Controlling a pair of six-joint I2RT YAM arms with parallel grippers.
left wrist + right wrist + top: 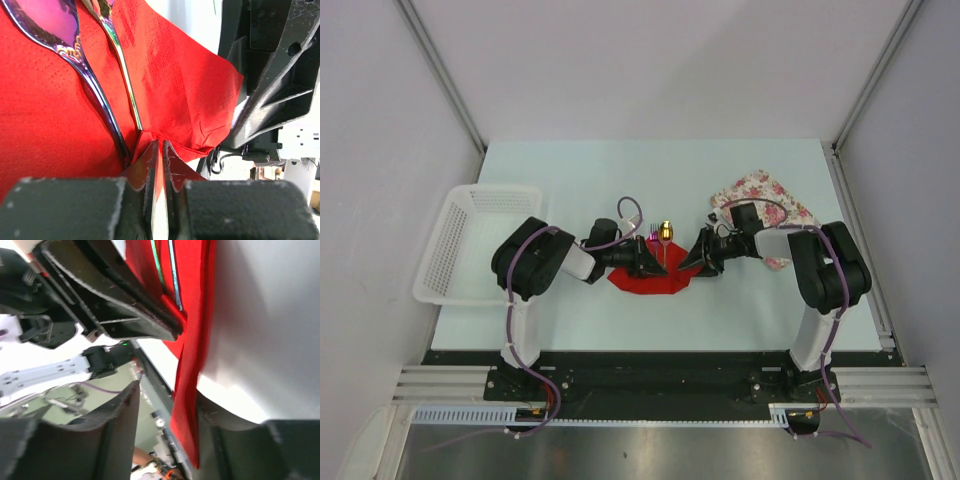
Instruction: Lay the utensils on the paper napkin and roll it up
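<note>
- One table (760, 310) carries one white basket (470, 245) and one floral cloth (760, 192).
- One red paper napkin (650, 282) lies mid-table; I'd say rolling is just starting.
- Two pincers: the left pincer (161, 150) is clenched on the napkin's edge. The right pincer (169, 392) is released, straddling another edge, and should clamp next.
- Two utensils, fork (653, 236) and spoon (665, 232), have their handles on the napkin.

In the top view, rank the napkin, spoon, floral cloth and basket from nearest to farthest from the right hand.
1. The napkin, at the fingertips of the right hand.
2. The spoon, a little farther back and to the left.
3. The floral cloth, back right.
4. The basket, far left.
</note>
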